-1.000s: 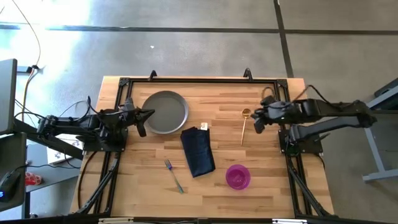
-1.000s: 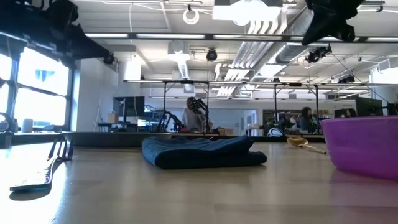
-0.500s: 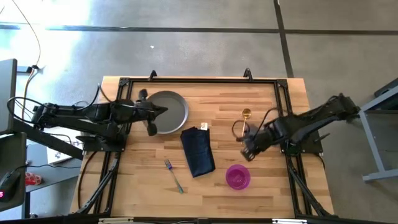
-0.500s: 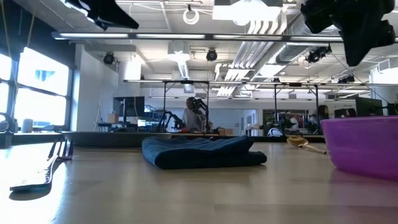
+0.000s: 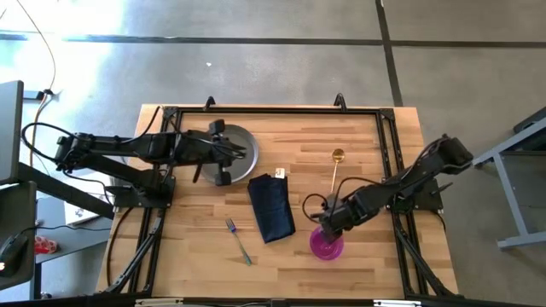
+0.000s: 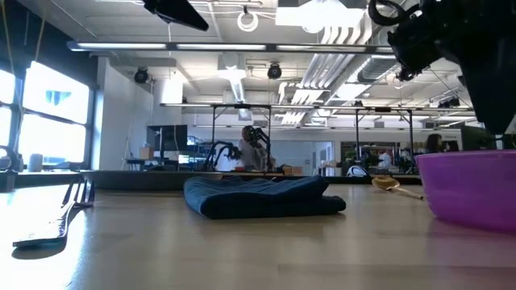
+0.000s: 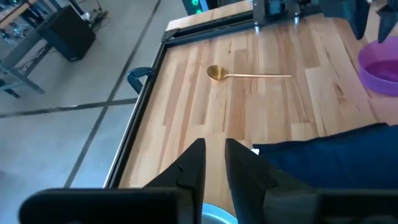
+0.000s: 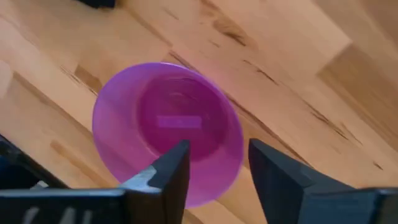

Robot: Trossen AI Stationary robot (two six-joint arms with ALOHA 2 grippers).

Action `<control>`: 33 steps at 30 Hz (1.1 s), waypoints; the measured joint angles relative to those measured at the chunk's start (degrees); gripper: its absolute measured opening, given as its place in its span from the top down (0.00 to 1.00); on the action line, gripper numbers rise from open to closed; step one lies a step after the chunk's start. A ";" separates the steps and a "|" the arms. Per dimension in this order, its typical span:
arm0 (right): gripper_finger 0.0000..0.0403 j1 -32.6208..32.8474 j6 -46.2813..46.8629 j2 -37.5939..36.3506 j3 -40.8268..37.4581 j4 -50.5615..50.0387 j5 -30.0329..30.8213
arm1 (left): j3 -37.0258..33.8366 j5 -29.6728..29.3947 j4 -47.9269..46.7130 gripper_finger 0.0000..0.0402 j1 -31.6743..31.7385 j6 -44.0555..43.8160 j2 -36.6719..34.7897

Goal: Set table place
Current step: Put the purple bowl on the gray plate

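The round grey plate (image 5: 241, 138) sits at the table's far left, partly under my left arm. My left gripper (image 5: 246, 154) hovers over the plate's right part, its fingers (image 7: 193, 167) a narrow gap apart with nothing between them. The purple bowl (image 8: 166, 127) stands near the front right. My right gripper (image 8: 217, 163) hangs open just above it, one finger over the hollow, the other outside the rim. The folded navy napkin (image 5: 271, 207) lies flat mid-table, the teal-handled fork (image 5: 239, 241) near its left, and the gold spoon (image 5: 335, 170) at the far right.
A black rail frame (image 5: 273, 111) runs around the wooden table top. Bare wood shows between the napkin and the spoon and along the front edge. In the low view the room behind holds desks and people far off.
My left gripper has reached from the table's left edge toward the right, out over the plate. My right gripper has left the spoon's bowl end, swung toward the near edge, and come down over the purple bowl. No object has moved.
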 joint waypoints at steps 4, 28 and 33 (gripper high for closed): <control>0.57 0.06 -3.06 3.25 0.00 0.39 -0.04 | 0.06 0.16 -0.10 0.83 -0.01 0.00 0.51; 0.99 -6.47 -16.48 7.38 0.00 0.68 0.48 | 0.06 3.62 -3.93 0.82 0.01 0.54 0.49; 1.00 -11.72 -20.48 3.16 0.00 0.40 1.11 | 0.06 10.49 -6.76 0.82 -0.01 6.00 0.49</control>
